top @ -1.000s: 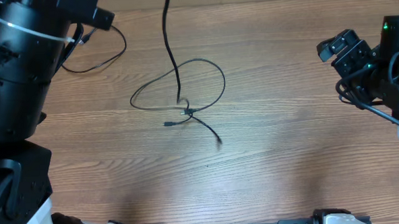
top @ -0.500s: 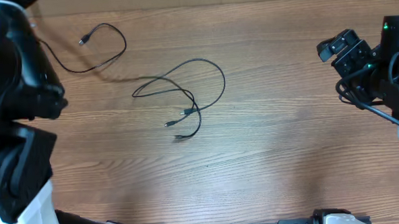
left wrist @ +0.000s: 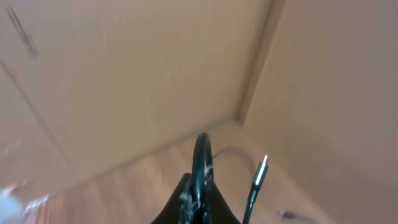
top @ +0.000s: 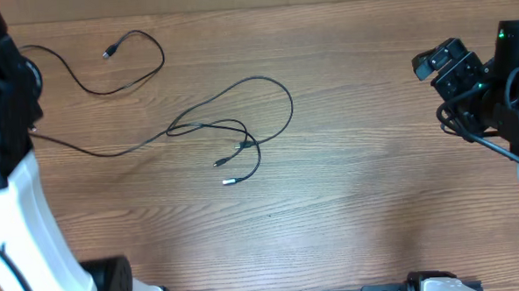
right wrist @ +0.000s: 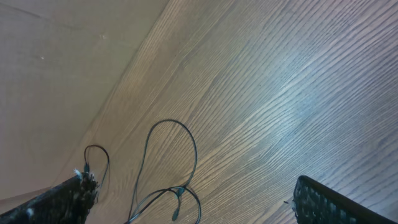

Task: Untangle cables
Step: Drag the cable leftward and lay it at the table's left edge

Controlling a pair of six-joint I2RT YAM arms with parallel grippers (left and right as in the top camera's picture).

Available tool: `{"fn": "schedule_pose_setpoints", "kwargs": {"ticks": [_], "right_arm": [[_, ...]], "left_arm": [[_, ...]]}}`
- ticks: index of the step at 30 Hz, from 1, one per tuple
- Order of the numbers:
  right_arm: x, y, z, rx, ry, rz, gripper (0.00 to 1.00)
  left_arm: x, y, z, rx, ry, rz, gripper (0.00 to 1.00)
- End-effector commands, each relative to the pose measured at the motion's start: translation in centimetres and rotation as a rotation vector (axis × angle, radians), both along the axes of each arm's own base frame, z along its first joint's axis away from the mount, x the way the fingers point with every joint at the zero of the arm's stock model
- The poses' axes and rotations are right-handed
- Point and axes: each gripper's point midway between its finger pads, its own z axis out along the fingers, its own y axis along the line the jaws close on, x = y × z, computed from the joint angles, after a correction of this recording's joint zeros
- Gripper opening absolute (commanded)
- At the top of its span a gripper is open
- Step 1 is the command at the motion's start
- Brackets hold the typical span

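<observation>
The wooden table (top: 376, 202) showed pale brown grain running side to side, with a soft glare in the right wrist view. Plain beige panels (left wrist: 124, 62) stood along the table's far edge. The cables (top: 246, 144) lay as a loose tangled loop near the table's middle, with one strand trailing toward its left edge. A second cable (top: 108, 53) curled at its far left corner. The left gripper (left wrist: 198, 199) was clamped on a black cable (left wrist: 198, 149). The right gripper (right wrist: 194, 186), at the table's right edge, stood wide open.
</observation>
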Motion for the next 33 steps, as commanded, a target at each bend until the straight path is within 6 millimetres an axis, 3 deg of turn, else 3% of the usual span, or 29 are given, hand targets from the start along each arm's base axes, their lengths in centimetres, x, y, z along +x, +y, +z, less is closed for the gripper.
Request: {"fn": "schedule_pose_setpoints", "kwargs": {"ticks": [1, 5, 10, 19, 20, 21, 26, 29, 31, 33], "right_arm": [[0.0, -0.3, 0.3, -0.012, -0.013, -0.005, 1.00], [0.0, -0.3, 0.3, -0.012, -0.013, -0.005, 1.00], [0.0, -0.3, 0.3, -0.012, -0.013, -0.005, 1.00], [0.0, -0.3, 0.3, -0.012, -0.013, -0.005, 1.00], [0.0, -0.3, 0.3, -0.012, -0.013, -0.005, 1.00], [0.0, -0.3, 0.3, -0.012, -0.013, -0.005, 1.00], [0.0, -0.3, 0.3, -0.012, -0.013, -0.005, 1.00], [0.0, -0.3, 0.3, -0.012, -0.013, -0.005, 1.00], [0.0, -0.3, 0.3, -0.012, -0.013, -0.005, 1.00], [0.0, -0.3, 0.3, -0.012, -0.013, -0.005, 1.00]], "left_arm": [[3.1, 1.5, -5.7, -0.210, 0.033, 0.007, 0.04], [4.1, 3.4, -11.8, -0.414, 0.131, 0.051, 0.05], [2.6, 7.0, -18.1, -0.598, 0.225, 0.251, 0.05], [2.6, 11.0, -23.7, -0.672, 0.355, 0.329, 0.05], [2.4, 11.4, -24.3, -0.678, 0.366, 0.344, 0.14], [2.2, 11.8, -24.8, -0.683, 0.378, 0.359, 0.15], [-0.7, 15.0, -29.7, -0.731, 0.489, 0.502, 0.14], [-2.0, 16.3, -32.3, -0.769, 0.532, 0.554, 0.08], [-2.8, 16.7, -33.5, -0.796, 0.551, 0.576, 0.10], [-3.2, 16.9, -34.4, -0.825, 0.557, 0.584, 0.20]]}}
